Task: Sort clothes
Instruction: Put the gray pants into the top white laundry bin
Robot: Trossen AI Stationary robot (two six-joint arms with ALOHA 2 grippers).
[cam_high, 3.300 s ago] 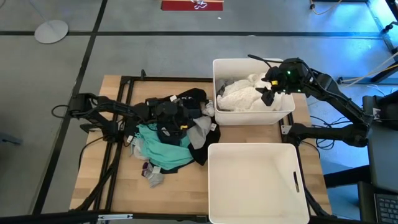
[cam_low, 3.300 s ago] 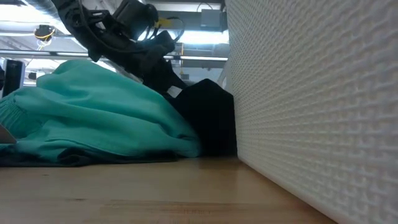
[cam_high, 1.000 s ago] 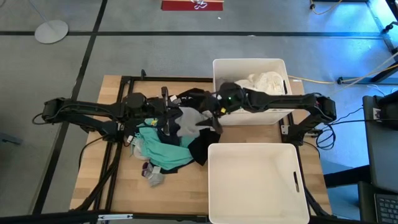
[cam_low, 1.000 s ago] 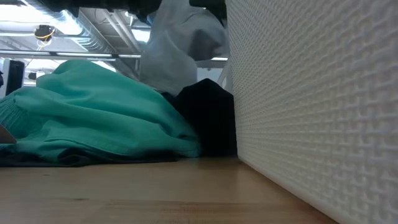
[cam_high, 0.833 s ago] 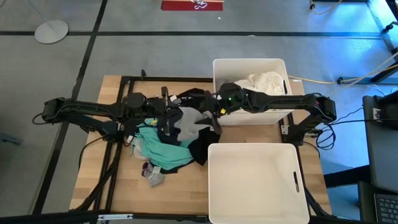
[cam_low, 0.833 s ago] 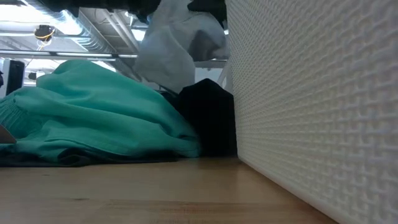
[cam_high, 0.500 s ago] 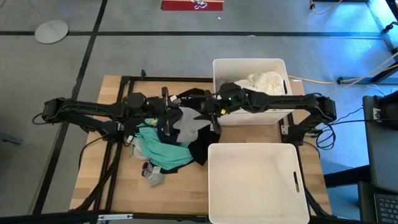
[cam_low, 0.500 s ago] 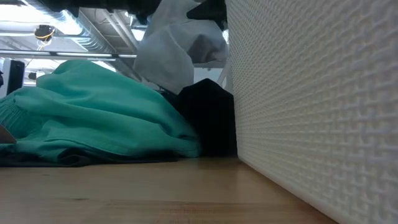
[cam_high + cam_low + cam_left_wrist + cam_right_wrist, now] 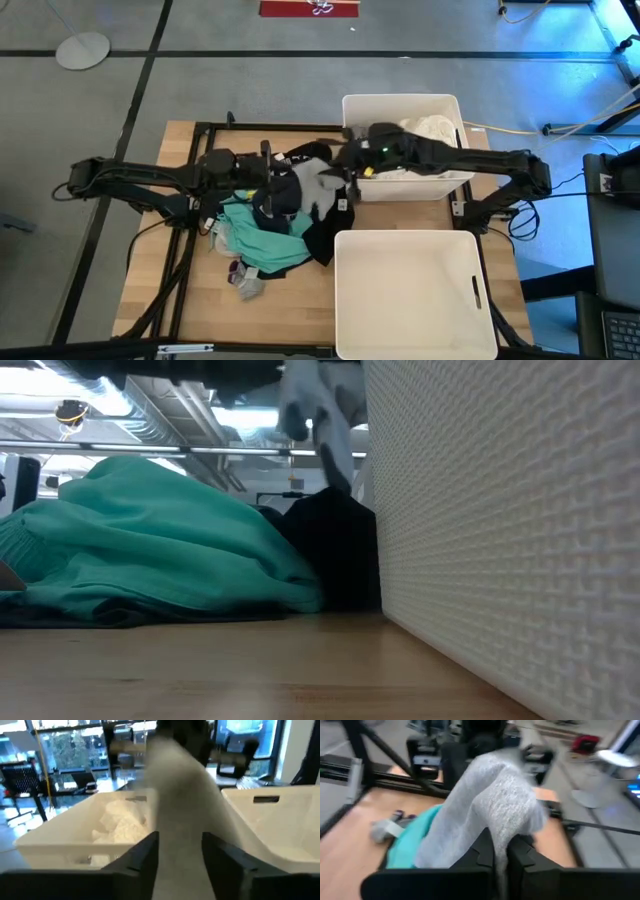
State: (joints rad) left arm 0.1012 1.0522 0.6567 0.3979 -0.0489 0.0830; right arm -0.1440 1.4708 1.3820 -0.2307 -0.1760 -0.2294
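A light grey garment [image 9: 320,188] hangs from my right gripper [image 9: 347,172], which is shut on it beside the far white bin [image 9: 400,99]. My left gripper [image 9: 278,188] is open over the clothes pile. In its wrist view the grey garment [image 9: 185,795] runs blurred between its spread fingers [image 9: 146,854]. Below lie a teal garment [image 9: 262,240] and a black one [image 9: 320,242] on the table, and small socks [image 9: 245,284] nearer the front. White clothes [image 9: 425,130] fill the far bin. My right gripper pinches a bunched fold of the grey garment [image 9: 499,837] between its two fingers [image 9: 484,854]. The cloth hangs slack below the hold, over the pile; one layer or several, I cannot tell. My left gripper: I cannot tell whether its open fingers touch the garment.
A second white bin [image 9: 345,300] stands at the near right; its wall [image 9: 500,540] fills the right of the low view. A black frame [image 9: 195,160] runs along the table's left part. Bare wood [image 9: 160,300] shows at the near left.
The grey garment, held spread between both grippers a second ago, has been drawn toward the table's right and upward. It now hangs narrower under my right gripper, which has come from over the far bin to the pile in the last few seconds. My left gripper has risen over the last few seconds.
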